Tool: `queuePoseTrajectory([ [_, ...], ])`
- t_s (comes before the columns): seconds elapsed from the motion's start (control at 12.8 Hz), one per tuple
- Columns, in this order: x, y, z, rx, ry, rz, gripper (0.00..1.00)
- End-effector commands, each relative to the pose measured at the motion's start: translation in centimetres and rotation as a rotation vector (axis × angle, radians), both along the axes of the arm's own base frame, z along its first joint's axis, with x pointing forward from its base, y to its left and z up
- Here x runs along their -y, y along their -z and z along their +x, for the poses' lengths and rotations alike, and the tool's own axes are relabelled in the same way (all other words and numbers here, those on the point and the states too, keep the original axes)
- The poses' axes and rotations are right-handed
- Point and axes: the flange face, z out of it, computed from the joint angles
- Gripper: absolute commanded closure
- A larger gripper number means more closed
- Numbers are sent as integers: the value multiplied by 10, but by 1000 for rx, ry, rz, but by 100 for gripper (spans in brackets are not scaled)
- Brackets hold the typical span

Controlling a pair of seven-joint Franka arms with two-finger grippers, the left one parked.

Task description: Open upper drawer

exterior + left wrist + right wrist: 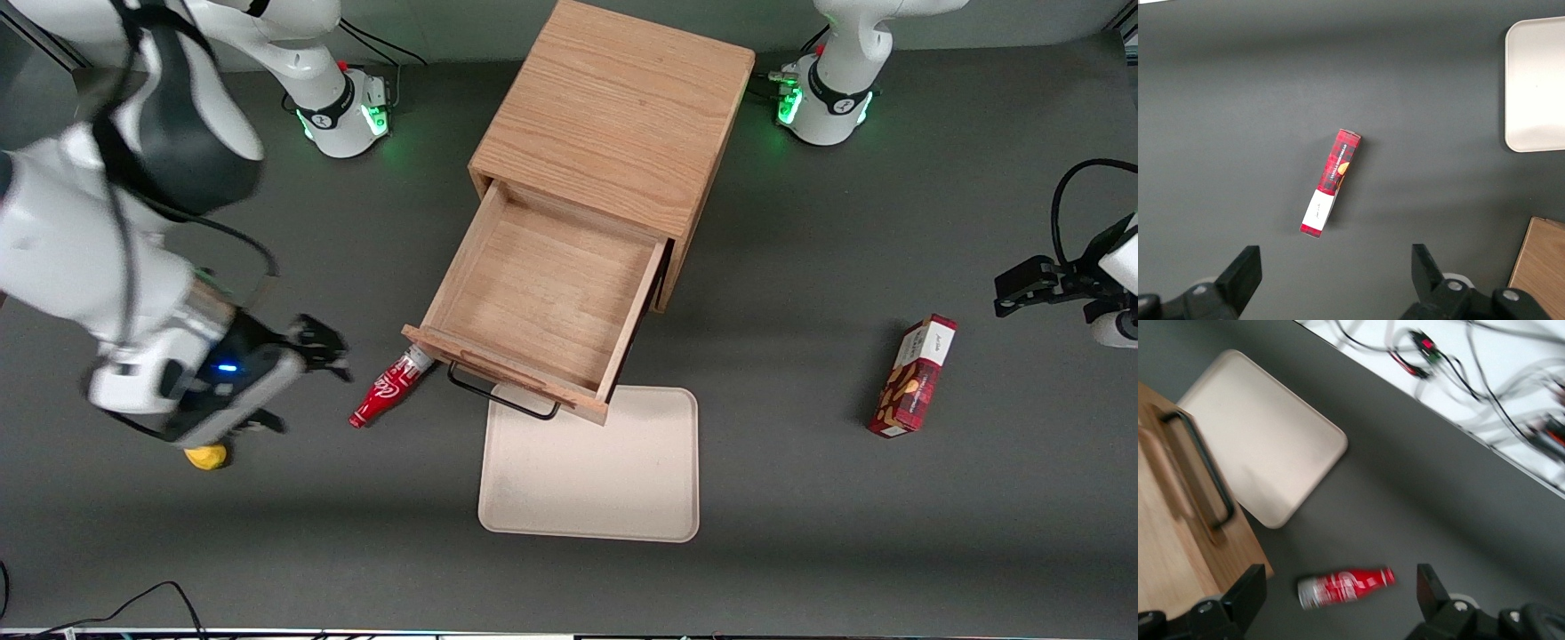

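Shallow light-oak upper drawer (542, 298) pulled fully out of boxy oak cabinet (613, 111), black wire handle (502, 397) over beige tray (591, 471). Black two-finger gripper (324, 348) (jaws spread, holding nothing) beside red bottle (388, 389), clear of drawer.

The right arm reaches low toward the front camera, its wrist bent down, and its claw (313, 348) hangs with fingers (1245, 597) spread wide, gripping nothing.

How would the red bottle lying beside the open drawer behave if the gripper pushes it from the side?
The red bottle lies on its side on the flat table, so it would probably roll, not slide. Its neck is narrower than its body, so it may curve. Its silver base end sits close to the upper drawer, which could stop it. The gripper, open, is beside it.
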Motion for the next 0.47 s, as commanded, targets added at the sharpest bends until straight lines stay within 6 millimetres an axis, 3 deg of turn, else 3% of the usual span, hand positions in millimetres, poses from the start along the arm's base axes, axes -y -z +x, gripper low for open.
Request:
queuePoseTrajectory([
  [0.0, 50, -9, -65, -99, 316, -35, 0],
  [0.08, 65, -14, -83, -111, 428, -53, 0],
  [0.16, 73, -17, -96, -121, 457, -92, 0],
  [0.23, 94, -22, -107, -138, 493, -107, 0],
  [0.39, 110, -27, -119, -143, 527, -119, 0],
])
